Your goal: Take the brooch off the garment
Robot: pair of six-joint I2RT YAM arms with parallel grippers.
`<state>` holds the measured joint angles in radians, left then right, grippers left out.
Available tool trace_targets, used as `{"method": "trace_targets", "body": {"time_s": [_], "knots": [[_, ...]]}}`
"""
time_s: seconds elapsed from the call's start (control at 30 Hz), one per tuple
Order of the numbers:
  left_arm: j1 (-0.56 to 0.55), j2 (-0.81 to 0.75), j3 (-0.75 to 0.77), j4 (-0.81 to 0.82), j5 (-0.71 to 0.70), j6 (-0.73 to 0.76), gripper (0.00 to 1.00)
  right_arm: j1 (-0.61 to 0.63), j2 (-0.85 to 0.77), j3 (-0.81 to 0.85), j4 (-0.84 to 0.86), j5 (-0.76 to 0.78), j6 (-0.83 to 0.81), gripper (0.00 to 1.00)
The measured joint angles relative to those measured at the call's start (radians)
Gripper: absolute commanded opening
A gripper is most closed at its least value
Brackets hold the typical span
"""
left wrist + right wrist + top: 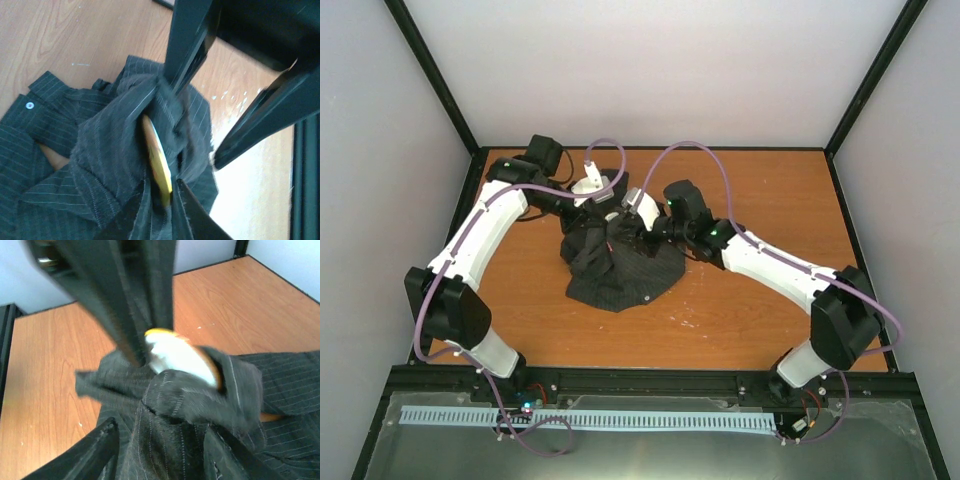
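Step in hand: as I judged it, drawing the brooch (pixel 156 155) out of the cloth; it was not yet off the garment (pixel 620 272).
Brooch: a golden disc, seen on its edge in the left wrist view. It sat wrapped in a fold of the striped cloth, lifted above the worktop (pixel 750 320), at the middle between the two arms.
Garment: most of it lay flat on the worktop, and one part was drawn up in a peak to the jaws.
Left gripper (pixel 164 202): the jaws were nearly closed on the rim of the brooch, and it seemed that some cloth was caught there together with it.
Right gripper (pixel 160 440): the jaws stood apart around the bunch of cloth just beside the brooch. One finger (pixel 187 50) pressed into the fold. Whether they squeezed the cloth, I could not tell.
To do it well: the right jaws should first close firmly on the cloth, near to the brooch, so that the cloth has an anchor. Then the left arm should pull the brooch away slowly, along the line of its fastening, and not sideways.
To watch: if the cloth rises together with the brooch, the pull only lifts the garment. The grip on the rim was narrow and could slip.
Handling: the cloth was soft and would stretch before the fastening gives way.
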<state>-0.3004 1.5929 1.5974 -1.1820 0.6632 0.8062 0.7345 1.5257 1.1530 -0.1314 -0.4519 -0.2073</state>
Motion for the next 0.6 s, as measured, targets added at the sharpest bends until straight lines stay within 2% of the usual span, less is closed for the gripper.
{"method": "trace_targets", "body": {"time_s": [0.1,0.17,0.23,0.3,0.37,0.47,0.53,0.6], "knots": [[0.0,0.0,-0.001,0.008,0.041,-0.019,0.29,0.0,0.038,0.006,0.032,0.019,0.075,0.32],[0.0,0.0,-0.002,0.013,0.074,-0.031,0.45,0.0,0.072,0.013,0.058,0.034,0.108,0.17],[-0.001,-0.002,-0.013,0.023,0.102,-0.042,0.51,-0.006,0.101,0.009,0.089,0.039,0.153,0.03],[-0.002,-0.009,-0.044,0.037,0.114,-0.048,0.53,-0.016,0.117,-0.017,0.138,0.032,0.203,0.03],[-0.002,-0.026,-0.11,0.066,0.107,-0.053,0.67,-0.041,0.117,-0.059,0.184,0.018,0.252,0.03],[-0.001,-0.076,-0.27,0.128,0.068,-0.062,0.71,-0.09,0.116,-0.116,0.238,0.002,0.318,0.03],[-0.001,-0.113,-0.374,0.175,0.031,-0.064,0.8,-0.132,0.11,-0.173,0.295,-0.024,0.373,0.03],[-0.001,-0.144,-0.459,0.235,-0.018,-0.073,0.81,-0.167,0.1,-0.231,0.357,-0.06,0.423,0.02]]}}
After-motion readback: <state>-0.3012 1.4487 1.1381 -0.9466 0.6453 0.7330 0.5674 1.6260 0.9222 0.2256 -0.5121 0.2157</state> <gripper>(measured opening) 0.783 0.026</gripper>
